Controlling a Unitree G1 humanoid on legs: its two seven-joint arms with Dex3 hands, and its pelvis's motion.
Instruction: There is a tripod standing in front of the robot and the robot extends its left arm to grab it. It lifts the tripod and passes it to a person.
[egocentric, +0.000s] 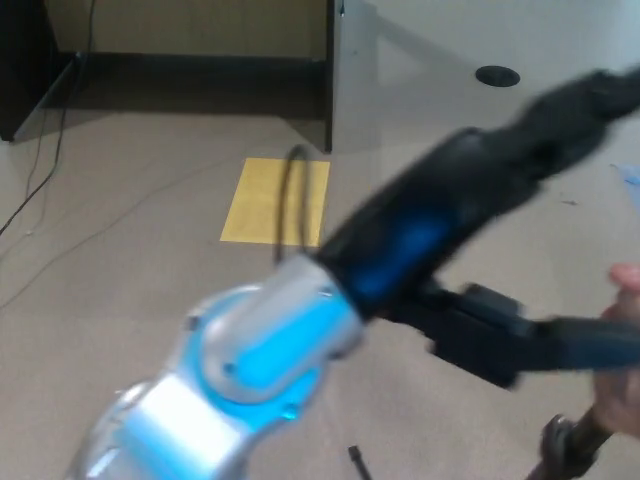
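tripod (520, 345) at lower right, dark and blurred, under the left arm (400, 240); person's hand (620, 390) on it. left hand (590, 95) smeared, grip can't tell. risk: arm swings fast, tripod slips during the handoff.
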